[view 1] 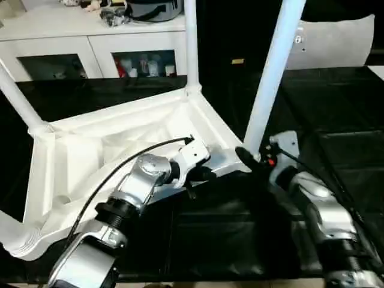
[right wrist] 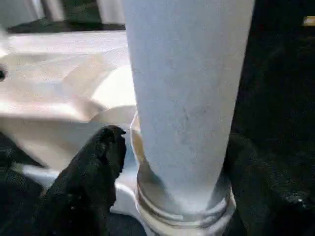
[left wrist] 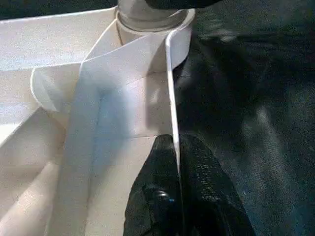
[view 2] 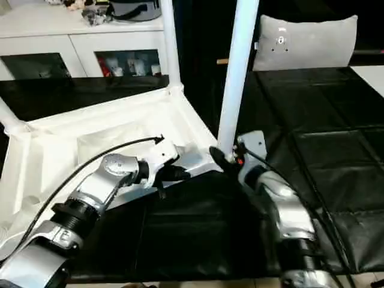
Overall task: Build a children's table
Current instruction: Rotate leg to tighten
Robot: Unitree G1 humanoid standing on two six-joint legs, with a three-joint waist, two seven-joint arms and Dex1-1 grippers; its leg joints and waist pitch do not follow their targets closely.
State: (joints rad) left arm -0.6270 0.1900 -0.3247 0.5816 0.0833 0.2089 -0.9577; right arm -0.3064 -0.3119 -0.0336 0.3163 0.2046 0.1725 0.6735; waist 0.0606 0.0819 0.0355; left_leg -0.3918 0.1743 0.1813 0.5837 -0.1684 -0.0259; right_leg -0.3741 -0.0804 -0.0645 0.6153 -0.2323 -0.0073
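The white tabletop lies upside down on a black padded surface, ribbed underside up. Three legs stand up from its corner sockets: one at the near right, one at the far right and one at the far left. A fourth socket with a leg base shows at the near left corner. My left gripper is shut on the tabletop's thin near rim, one finger on each side. My right gripper stands open around the base of the near right leg, its fingers flanking it.
A white cabinet with glass doors stands behind the table, with clutter on top. A grey cushion sits at the back right. The black padded surface stretches to the right of the tabletop.
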